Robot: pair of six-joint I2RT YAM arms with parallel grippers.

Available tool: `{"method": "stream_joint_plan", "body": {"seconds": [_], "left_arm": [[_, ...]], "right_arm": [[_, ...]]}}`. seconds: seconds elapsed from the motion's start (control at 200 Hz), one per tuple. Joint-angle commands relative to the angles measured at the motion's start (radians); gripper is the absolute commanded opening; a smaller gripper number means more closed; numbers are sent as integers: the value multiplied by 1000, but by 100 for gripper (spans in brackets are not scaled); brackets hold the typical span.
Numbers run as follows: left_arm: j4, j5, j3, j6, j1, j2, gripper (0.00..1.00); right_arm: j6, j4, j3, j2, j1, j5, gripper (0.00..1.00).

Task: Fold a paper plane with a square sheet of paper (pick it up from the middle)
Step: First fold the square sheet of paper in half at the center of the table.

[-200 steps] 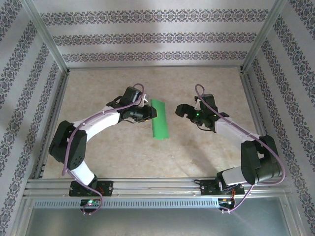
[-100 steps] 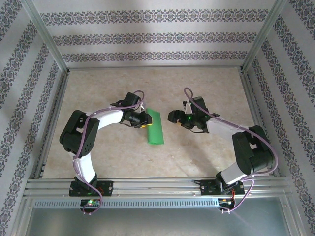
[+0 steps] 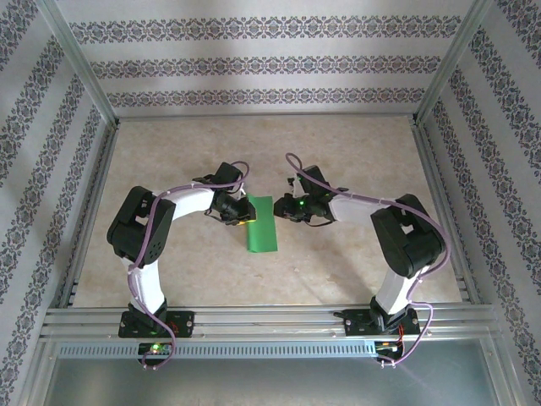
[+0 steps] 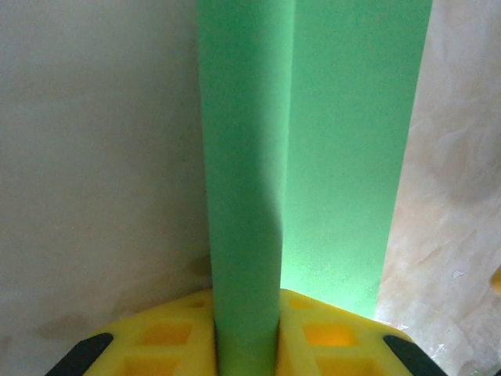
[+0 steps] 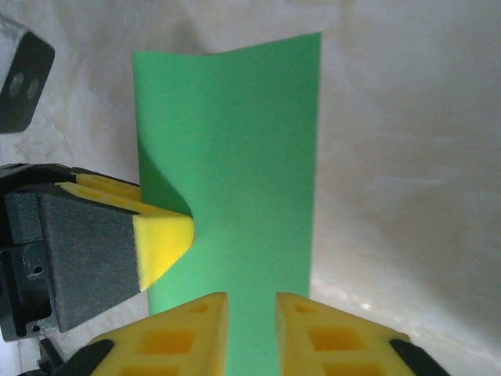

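The sheet of paper [image 3: 260,224], bright green and folded into a long strip, is at the middle of the bench [image 3: 355,144], its length running away from the arm bases; whether it rests flat or is lifted I cannot tell. The left jaws are closed on it from the left: in the left wrist view a raised green fold runs up from between the two yellow pads [image 4: 164,337], pinched there. The right jaws are still closing near the opposite edge, toward the far end, green filling the gap between their pads [image 5: 329,337]. The left arm's yellow fingertip [image 5: 163,239] touches the paper's other edge, which bows slightly.
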Motion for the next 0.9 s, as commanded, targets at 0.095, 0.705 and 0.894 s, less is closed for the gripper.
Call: {"method": "stream_joint_plan", "body": {"seconds": [0.095, 0.705, 0.894], "left_arm": [[-54, -52, 26, 33, 11, 22, 22], [-100, -109, 10, -36, -5, -103, 53], [-206, -208, 69, 2, -52, -67, 67]], "right_arm": [[-11, -79, 78, 82, 42, 18, 20], [22, -150, 118, 189, 70, 73, 20], [31, -136, 120, 186, 71, 61, 21]]}}
